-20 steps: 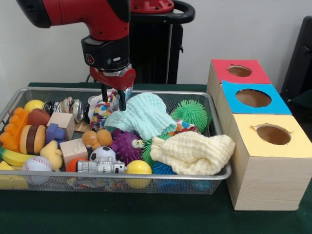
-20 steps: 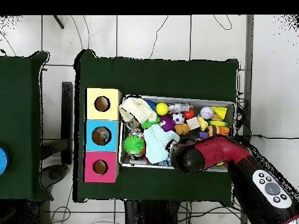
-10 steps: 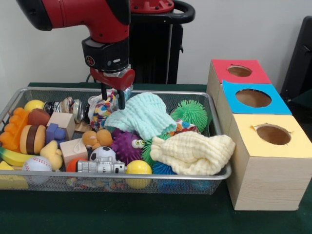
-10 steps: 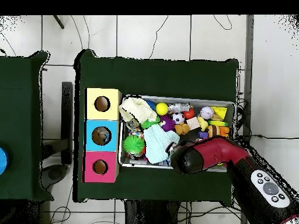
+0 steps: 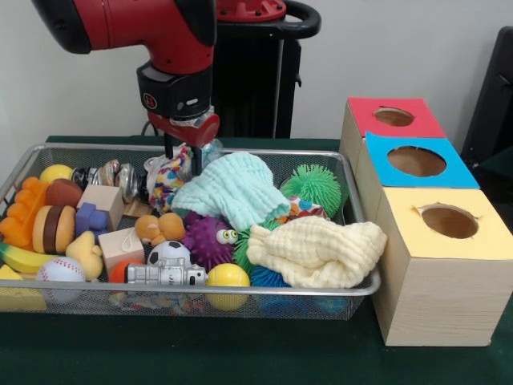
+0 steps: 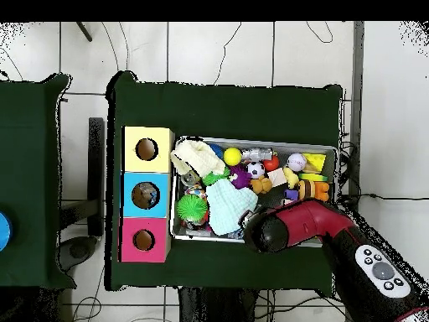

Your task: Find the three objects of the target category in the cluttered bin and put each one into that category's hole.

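My gripper (image 5: 183,159) hangs over the back middle of the wire bin (image 5: 200,294). Its two fingers stand on either side of a colourful braided rope toy (image 5: 166,183) and look shut on its upper end. A mint cloth (image 5: 232,188) lies just right of the fingers. To the right of the bin stand three boxes with round holes on top: red (image 5: 365,112), blue (image 5: 461,172) and yellow (image 5: 441,297). In the overhead view the red arm (image 6: 293,225) hides the gripper, at the bin's edge (image 6: 251,139) nearest the robot.
The bin is packed: a yellow cloth (image 5: 317,249), green spiky ball (image 5: 313,184), purple spiky ball (image 5: 207,239), baseball (image 5: 60,269), toy burger (image 5: 53,228), wooden blocks (image 5: 120,245), yellow ball (image 5: 228,276). A dark green cloth (image 5: 240,353) covers the table.
The gripper has stayed at about the same height and drifted slightly left. The rest of the bin is unchanged.
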Available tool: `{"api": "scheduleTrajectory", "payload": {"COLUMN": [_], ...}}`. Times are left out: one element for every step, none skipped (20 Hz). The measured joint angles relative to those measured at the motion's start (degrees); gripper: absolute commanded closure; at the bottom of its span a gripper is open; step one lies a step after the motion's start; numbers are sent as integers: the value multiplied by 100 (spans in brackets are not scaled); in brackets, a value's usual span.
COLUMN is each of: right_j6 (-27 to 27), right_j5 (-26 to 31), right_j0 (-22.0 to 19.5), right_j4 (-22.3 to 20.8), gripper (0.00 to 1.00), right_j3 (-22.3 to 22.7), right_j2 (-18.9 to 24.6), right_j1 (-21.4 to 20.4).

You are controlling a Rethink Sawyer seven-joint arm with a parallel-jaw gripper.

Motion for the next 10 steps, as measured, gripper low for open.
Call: {"api": "scheduleTrajectory", "payload": {"right_j6": [0, 0, 0, 0, 0, 0, 0, 0, 0, 0], "right_j5": [0, 0, 0, 0, 0, -1, 0, 0, 0, 0], "right_j0": [-2, -3, -11, -15, -30, -39, -52, -63, -75, -87], "right_j4": [0, 1, 1, 2, 7, 9, 12, 12, 15, 23], "gripper": [0, 0, 0, 0, 0, 0, 0, 0, 0, 0], "right_j3": [0, 0, 1, 0, 1, 0, 0, 0, 0, 1], "right_j2": [-12, -17, -34, -39, -43, -43, -43, -43, -44, -43], "right_j1": [14, 22, 47, 58, 81, 91, 101, 106, 108, 109]}}
